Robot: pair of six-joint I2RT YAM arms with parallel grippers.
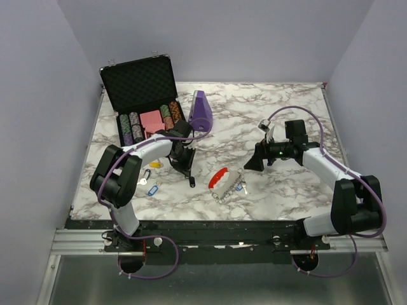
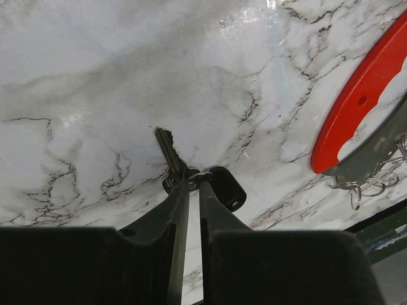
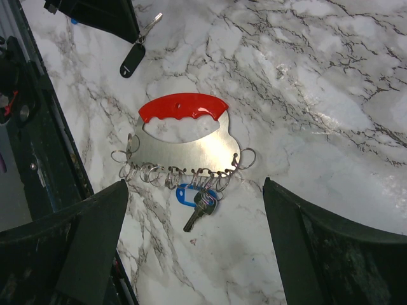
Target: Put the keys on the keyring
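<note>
The keyring [image 1: 218,177] lies mid-table, a red plastic arc [image 3: 181,108] over a silvery plate [image 3: 184,147] edged with small rings. A blue-tagged key [image 3: 194,198] hangs from those rings. My left gripper [image 1: 189,171] is down on the table to its left. Its fingers [image 2: 194,182] are pinched on the small ring joining a silvery key [image 2: 168,149] to a black tag [image 2: 226,188]. My right gripper [image 1: 249,162] hovers right of the keyring, open and holding nothing [image 3: 196,185]. Loose keys with a yellow tag [image 1: 156,164] and a blue tag [image 1: 152,189] lie further left.
An open black case [image 1: 141,81] with poker chips and a pink block stands at the back left. Beside it is a purple object [image 1: 201,108]. The table's front edge runs just below the keyring.
</note>
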